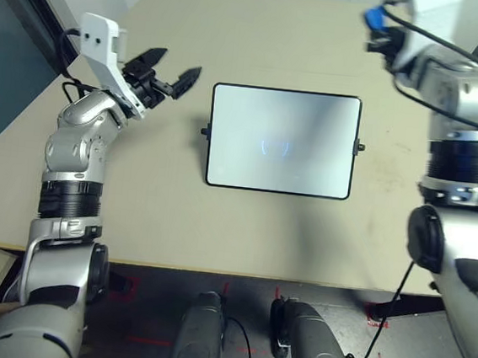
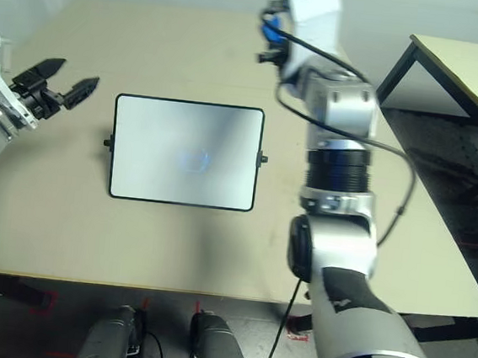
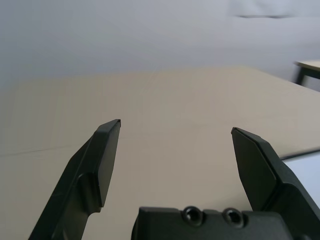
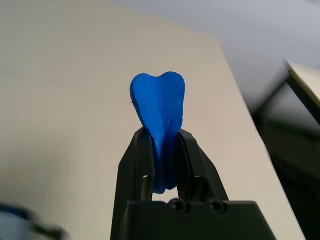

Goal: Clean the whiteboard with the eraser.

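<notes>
A pale beige surface (image 1: 176, 215) is seen, matte and plain, with faint scuffs. One item is laid flat directly on it: the whiteboard (image 1: 282, 141), black-framed with rounded corners, its long sides parallel to the near edge of the surface. A small black knob is noted at each short side of the whiteboard. Bare beige is left all round the whiteboard.

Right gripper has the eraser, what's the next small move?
Probably bring the right gripper back in and down toward the whiteboard. It is shut on the blue eraser but raised beyond the board's far right corner, off its surface. The left gripper hangs open beside the board's left edge.
</notes>
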